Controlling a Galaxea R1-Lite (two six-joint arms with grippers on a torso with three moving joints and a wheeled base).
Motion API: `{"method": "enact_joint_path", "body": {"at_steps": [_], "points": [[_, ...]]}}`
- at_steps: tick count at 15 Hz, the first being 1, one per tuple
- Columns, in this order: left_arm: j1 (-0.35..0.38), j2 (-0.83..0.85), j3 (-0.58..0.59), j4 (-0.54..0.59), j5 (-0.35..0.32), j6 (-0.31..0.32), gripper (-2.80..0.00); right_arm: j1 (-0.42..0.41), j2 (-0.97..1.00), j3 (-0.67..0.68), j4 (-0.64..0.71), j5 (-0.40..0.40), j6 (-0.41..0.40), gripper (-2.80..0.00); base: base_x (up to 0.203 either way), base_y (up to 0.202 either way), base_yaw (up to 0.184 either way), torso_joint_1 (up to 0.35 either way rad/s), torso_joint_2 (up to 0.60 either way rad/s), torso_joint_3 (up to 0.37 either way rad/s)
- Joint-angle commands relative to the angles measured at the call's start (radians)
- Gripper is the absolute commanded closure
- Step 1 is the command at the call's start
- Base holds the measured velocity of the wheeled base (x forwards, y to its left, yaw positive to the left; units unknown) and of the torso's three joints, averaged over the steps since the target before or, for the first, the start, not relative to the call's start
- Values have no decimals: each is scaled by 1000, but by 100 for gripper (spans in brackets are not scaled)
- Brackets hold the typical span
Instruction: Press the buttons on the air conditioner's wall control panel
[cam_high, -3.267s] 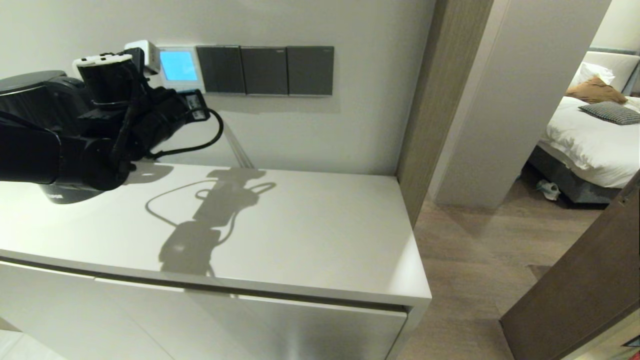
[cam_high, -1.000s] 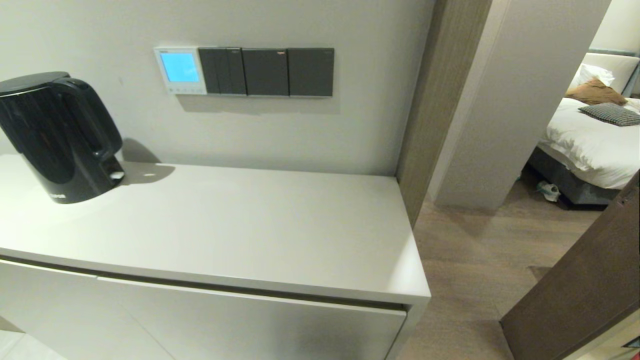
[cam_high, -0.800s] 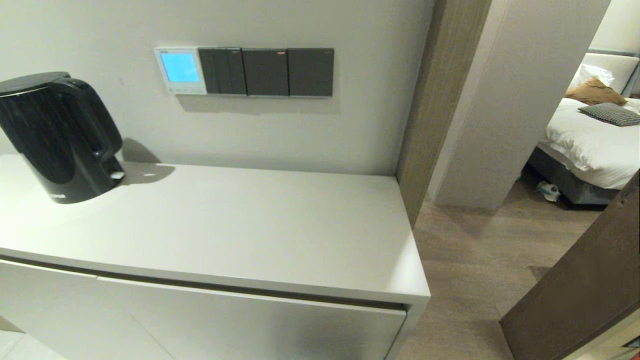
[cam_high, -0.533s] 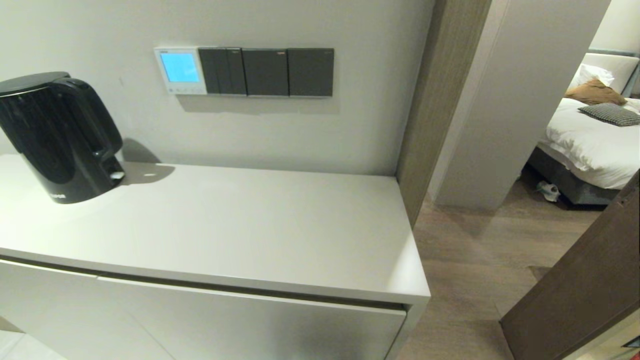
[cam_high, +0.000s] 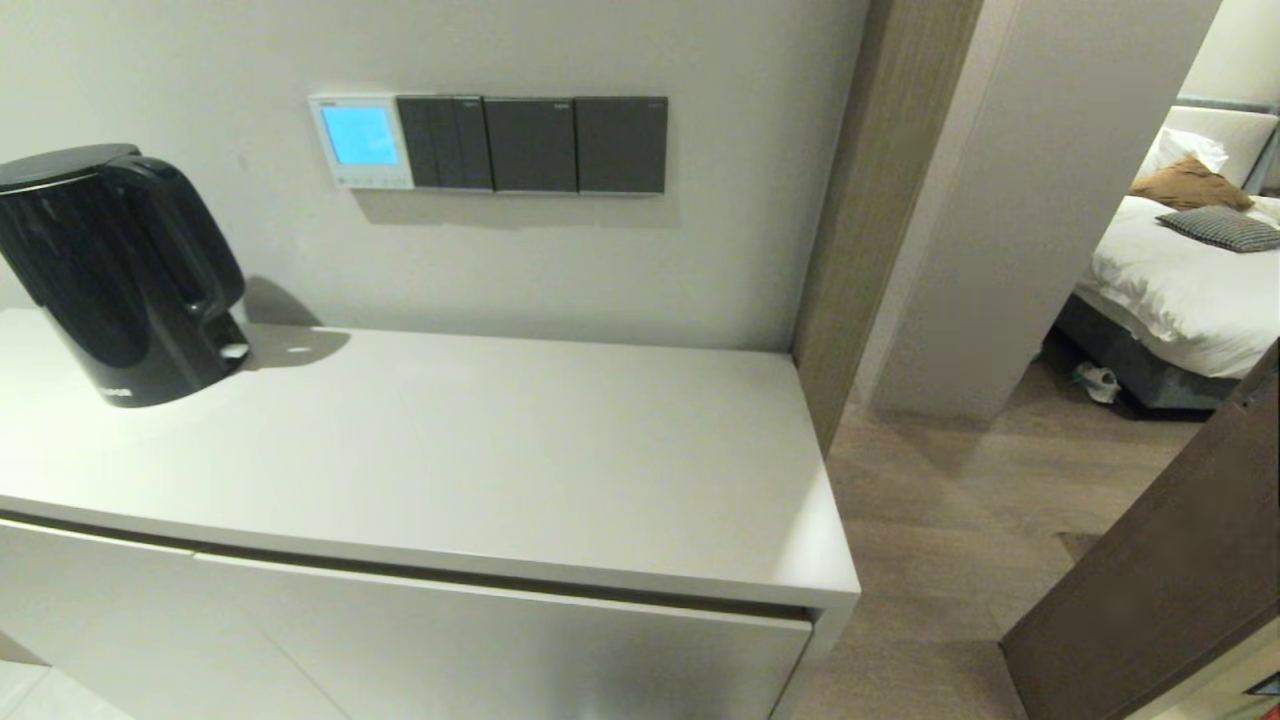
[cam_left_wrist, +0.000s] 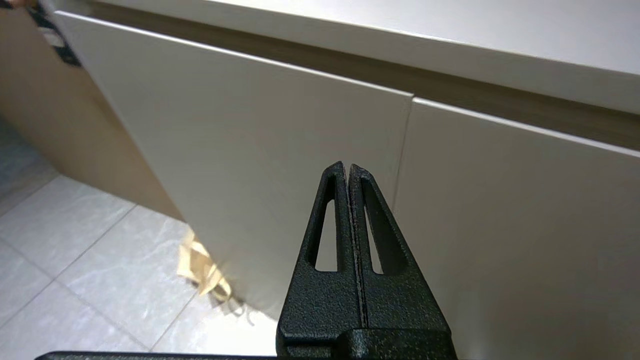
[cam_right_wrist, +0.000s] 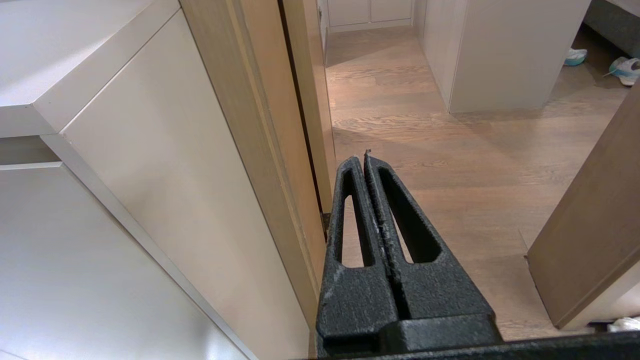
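The air conditioner's wall control panel is a small white square on the wall with a lit light blue screen. Its buttons are a row of tiny pale keys along its lower edge. Neither arm shows in the head view. My left gripper is shut and empty, low in front of the white cabinet doors. My right gripper is shut and empty, low beside the cabinet's right end, over the wooden floor.
Three dark grey switch plates adjoin the panel on its right. A black kettle stands at the left of the white cabinet top. A wooden door frame and an open door lie to the right.
3.3 s ago my left arm was raised at the panel, in front of the kettle. It has since dropped out of the head view. Nothing in the head view has moved in the last second.
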Motion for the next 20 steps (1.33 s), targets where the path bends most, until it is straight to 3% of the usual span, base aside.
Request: {"method": "enact_joint_path", "body": {"at_steps": [1,3,4,9,12,18,20], "points": [[3,-12,2,-8,-61,1,0,0,1,2,0,0,0,0,0,0,0,0,0,0],[2,-22,2,-9,-166,23,0,0,1,2,0,0,-1,0,0,0,0,0,0,0],[2,-23,2,-2,-187,26,0,0,1,2,0,0,0,0,0,0,0,0,0,0],[0,-39,-1,4,-192,97,0,0,1,2,0,0,0,0,0,0,0,0,0,0],[-4,-65,-20,78,-276,93,0,0,1,2,0,0,-1,0,0,0,0,0,0,0],[-23,-207,-3,215,-329,92,0,0,1,2,0,0,-1,0,0,0,0,0,0,0],[-24,-223,-3,215,-330,86,0,0,1,2,0,0,-1,0,0,0,0,0,0,0]]}}
